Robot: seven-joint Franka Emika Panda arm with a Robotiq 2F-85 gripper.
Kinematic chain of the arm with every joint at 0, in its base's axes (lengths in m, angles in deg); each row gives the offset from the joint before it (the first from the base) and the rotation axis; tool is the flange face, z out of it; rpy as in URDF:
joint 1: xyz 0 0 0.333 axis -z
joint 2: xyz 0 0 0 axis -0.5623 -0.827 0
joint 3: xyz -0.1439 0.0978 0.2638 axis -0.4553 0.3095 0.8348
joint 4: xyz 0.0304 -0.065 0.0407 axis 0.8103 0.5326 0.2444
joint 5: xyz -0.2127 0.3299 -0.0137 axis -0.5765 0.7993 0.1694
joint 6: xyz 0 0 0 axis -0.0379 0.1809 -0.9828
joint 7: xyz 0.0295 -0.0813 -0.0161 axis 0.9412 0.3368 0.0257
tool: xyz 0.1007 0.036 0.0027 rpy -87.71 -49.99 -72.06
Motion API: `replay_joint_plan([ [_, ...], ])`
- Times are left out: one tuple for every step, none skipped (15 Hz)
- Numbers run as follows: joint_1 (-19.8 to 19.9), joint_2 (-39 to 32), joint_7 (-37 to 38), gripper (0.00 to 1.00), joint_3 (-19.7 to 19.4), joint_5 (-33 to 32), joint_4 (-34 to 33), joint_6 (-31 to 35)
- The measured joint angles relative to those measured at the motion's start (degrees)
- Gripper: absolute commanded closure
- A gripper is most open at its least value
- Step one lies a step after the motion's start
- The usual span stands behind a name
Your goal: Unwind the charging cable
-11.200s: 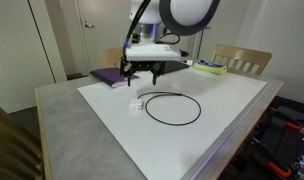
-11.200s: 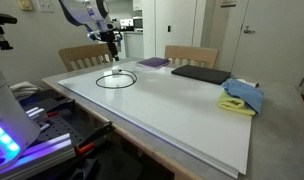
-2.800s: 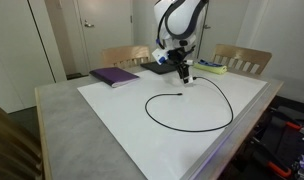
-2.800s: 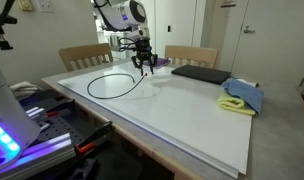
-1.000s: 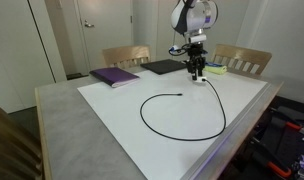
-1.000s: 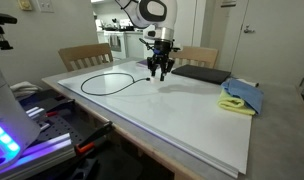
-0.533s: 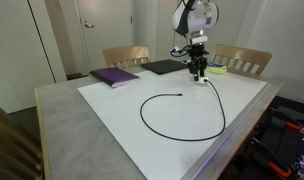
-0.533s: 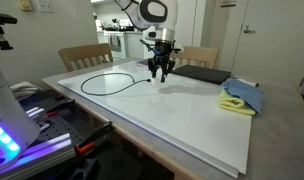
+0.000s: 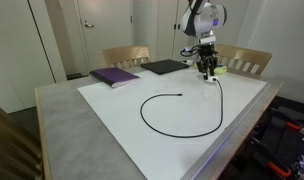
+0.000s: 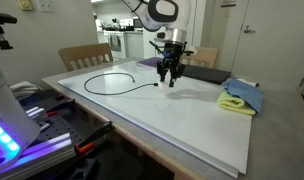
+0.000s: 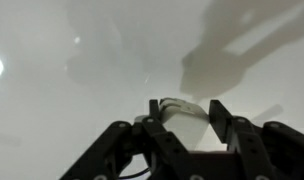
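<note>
- In the wrist view only the two dark fingers (image 11: 220, 118), the white plug block between them and a pale, blurred surface show; the black cord is out of that picture apart from a dark trace at the bottom edge that I cannot identify with any confidence.
- In both exterior views the gripper (image 9: 208, 72) is small and dark against the background, but the gap between its fingers can be seen there.
- The white plug block (image 11: 188, 128) also shows at the gripper in both exterior views; in the wrist view its lower part is cut off by the frame edge and the finger bases.
- The gripper is pinched onto that block: it sits between the two fingers, which seem to press on it from either side.
- The charging cable (image 9: 142, 112) is a thin black cord lying on the white board (image 9: 107, 105) in one wide, open curve rather than a tight coil.
- One end rises to the gripper at the far side of the board, near the yellow and blue cloth (image 9: 221, 68).
- The free tip (image 9: 184, 95) lies inside the curve, flat on the board and well apart from the gripper; its connector is too small to make out.
- In an exterior view the cord reads as a flattened oval (image 10: 87, 85) with a strand running from it towards the gripper (image 10: 171, 77).
- A purple book (image 9: 114, 75) and a dark flat pad (image 9: 164, 67) lie near the board's far edge, apart from the cord.
</note>
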Motion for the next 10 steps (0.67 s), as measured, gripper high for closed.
replay_joint_plan([
  [0.36, -1.15, -0.01, 0.72, -0.78, 1.36, -0.01, -0.45],
  [0.6, -2.46, -0.01, 0.72, -1.65, 3.01, -0.04, -0.9],
  [0.77, -3.97, -0.02, 0.72, -2.57, 4.81, -0.1, -1.44],
  [0.91, -5.5, -0.03, 0.72, -3.42, 6.66, -0.21, -2.2],
  [1.05, -7.01, -0.04, 0.72, -4.11, 8.47, -0.34, -2.91],
  [1.17, -8.37, -0.04, 0.6, -4.62, 10.18, -0.52, -3.62],
  [1.25, -9.66, -0.04, 0.22, -4.99, 11.67, -0.82, -4.57],
  [1.22, -10.68, -0.04, 0.23, -5.48, 12.52, -1.23, -5.84],
  [1.11, -11.47, -0.04, 0.2, -6.04, 13.17, -1.8, -7.0],
  [1.04, -12.13, -0.04, 0.15, -6.38, 13.68, -2.26, -7.75],
])
